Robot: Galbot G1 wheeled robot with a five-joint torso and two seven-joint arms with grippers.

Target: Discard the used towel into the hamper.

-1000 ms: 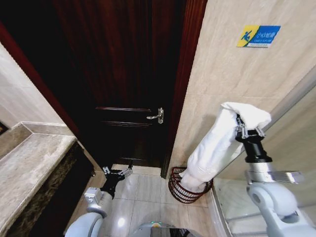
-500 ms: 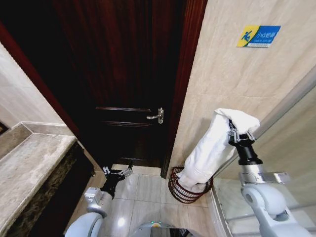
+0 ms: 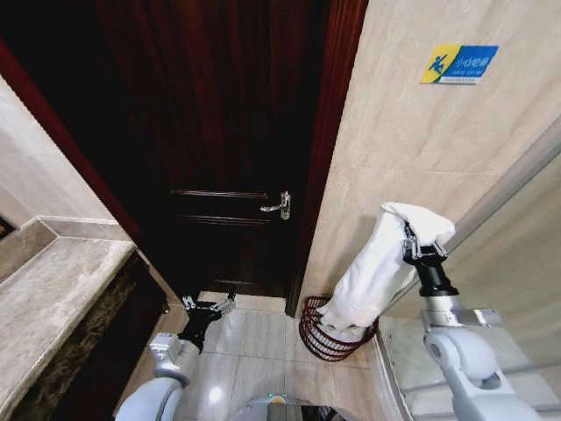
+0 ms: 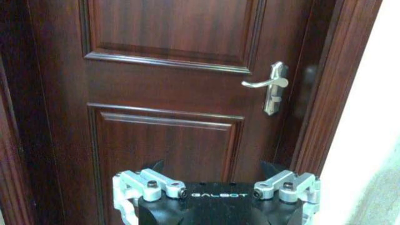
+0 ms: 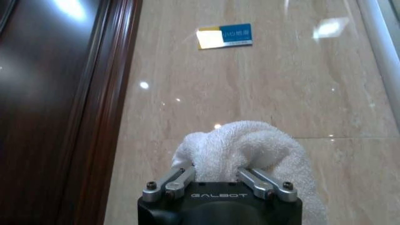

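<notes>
Right gripper (image 3: 422, 245) is clamped on the top bunch of the white towel (image 3: 372, 279), holding it up against the beige tiled wall (image 3: 394, 149), to the right of the dark wooden door (image 3: 219, 132). In the right wrist view you can see both fingers (image 5: 178, 180) pinched into the folds of the cloth.

So the door is the big thing here, and everything sits around it. That towel hangs down in a long drape, and its bottom end is already inside the hamper (image 3: 321, 338), which sits on the floor just right of the door frame, at the foot of the wall.

Left gripper (image 3: 208, 306) is parked low in front of the door, below the silver door handle (image 3: 279, 207), jaws spread wide and holding nothing.

Little blue and yellow sign (image 3: 458, 63) is high up on the wall, well right of the door.
</notes>
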